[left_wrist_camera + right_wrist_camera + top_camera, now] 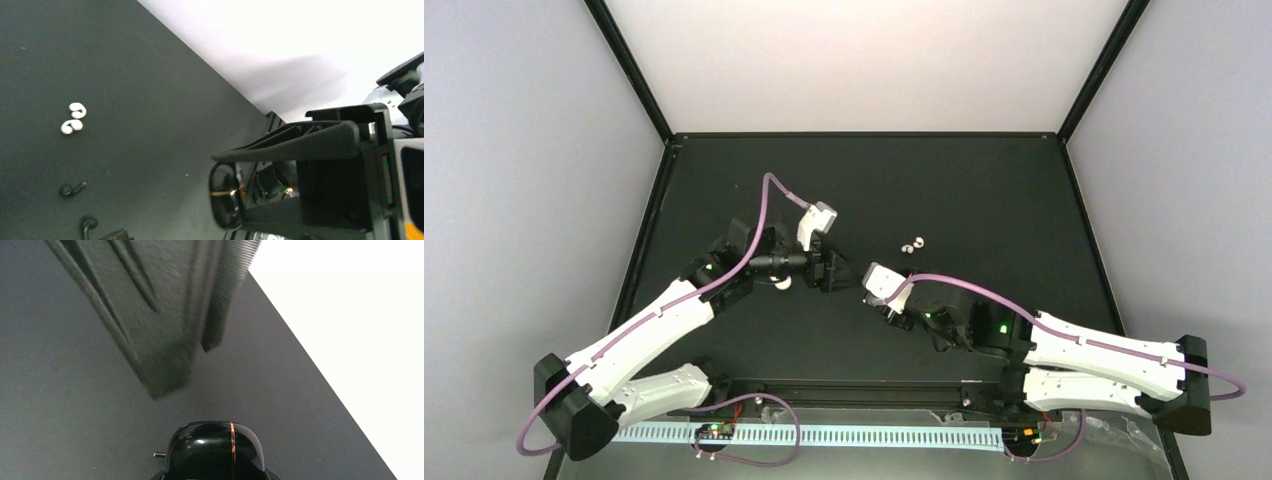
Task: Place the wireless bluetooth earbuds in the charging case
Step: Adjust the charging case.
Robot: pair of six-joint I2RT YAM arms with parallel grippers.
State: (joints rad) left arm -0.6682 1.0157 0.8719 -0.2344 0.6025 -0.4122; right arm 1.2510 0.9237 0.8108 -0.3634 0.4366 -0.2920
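Observation:
My right gripper [212, 475] is shut on a glossy black charging case [212, 447] with a thin gold seam, and the case is closed. In the left wrist view the same case [226, 195] stands edge-on at the tips of my left gripper [230, 191], whose jaws are apart. I cannot tell whether they touch it. Two white earbuds [74, 118] lie together on the black mat, also seen from above [912, 243]. Two black earbuds [72, 189] lie nearer, hard to see on the mat. From above, my left gripper [842, 272] and right gripper [871, 290] meet mid-table.
A small white object [781, 283] lies partly hidden under the left arm. The black mat [984, 200] ends at a raised black frame. In the right wrist view the left gripper's blurred fingers [160, 315] hang just above the case.

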